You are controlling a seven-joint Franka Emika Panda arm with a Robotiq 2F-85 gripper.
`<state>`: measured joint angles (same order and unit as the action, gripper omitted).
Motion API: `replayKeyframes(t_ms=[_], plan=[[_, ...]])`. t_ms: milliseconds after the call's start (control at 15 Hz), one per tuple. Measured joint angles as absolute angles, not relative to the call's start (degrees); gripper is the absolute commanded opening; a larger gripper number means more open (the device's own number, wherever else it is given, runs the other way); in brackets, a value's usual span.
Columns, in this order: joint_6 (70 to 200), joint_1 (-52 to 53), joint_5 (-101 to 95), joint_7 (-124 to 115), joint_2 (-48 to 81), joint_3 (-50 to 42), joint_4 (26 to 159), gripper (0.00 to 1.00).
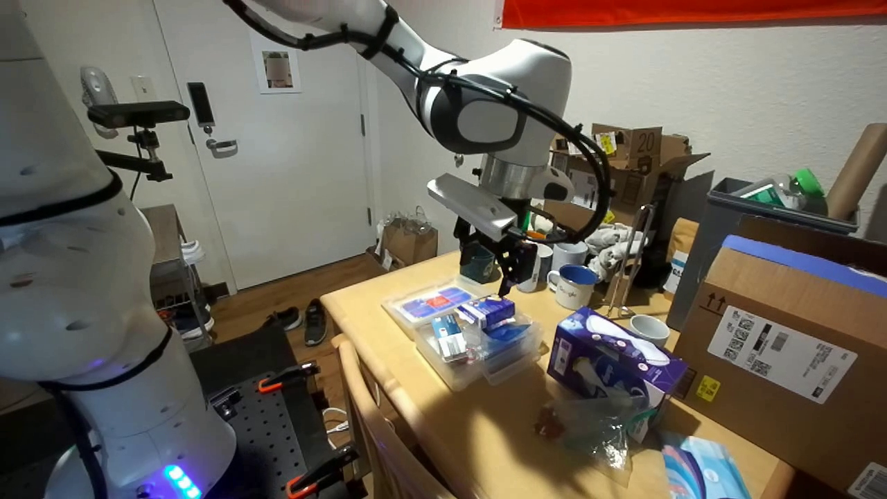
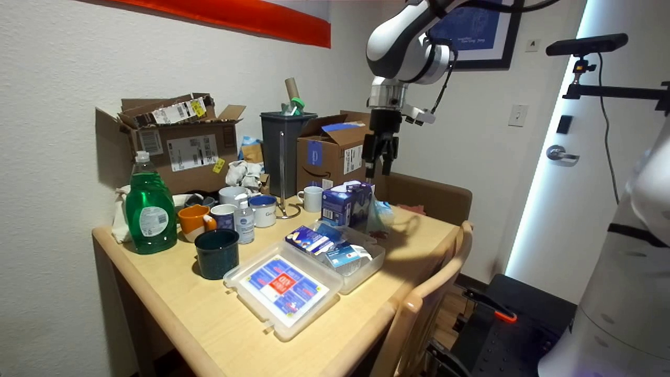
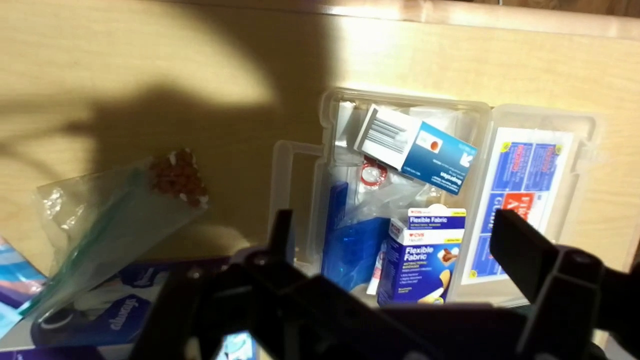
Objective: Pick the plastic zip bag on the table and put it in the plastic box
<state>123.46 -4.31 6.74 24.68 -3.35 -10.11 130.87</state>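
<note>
One crumpled, clear plastic zip bag [image 3: 117, 212], likely light, limp and best pinched mid-film, awaits the black two-fingered gripper [image 3: 394, 219] (jaws wide apart, empty).

In an exterior view, a green bottle [image 2: 149, 201] and an orange mug [image 2: 192, 217] stand left of the gripper [image 2: 378, 170]; a purple carton [image 2: 343, 205] stands lower.

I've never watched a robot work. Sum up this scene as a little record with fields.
Gripper: open, holding nothing, above the table
Zip bag: on the table, right by a purple carton
Bag contents: small reddish pieces
Plastic box: open; inside, an ibuprofen box and a bandage box
Nearby: dark mug, bottle of green liquid
Progress: bag not in box yet
</note>
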Motion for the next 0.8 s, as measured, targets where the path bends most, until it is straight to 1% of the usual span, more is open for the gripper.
replayKeyframes(t_ms=[467, 800], plan=[[125.3, -10.0, 9.8, 26.1, 6.0, -10.9, 126.4, 1.00], [130.1, -12.9, 11.7, 29.0, 12.2, -10.9, 123.1, 1.00]])
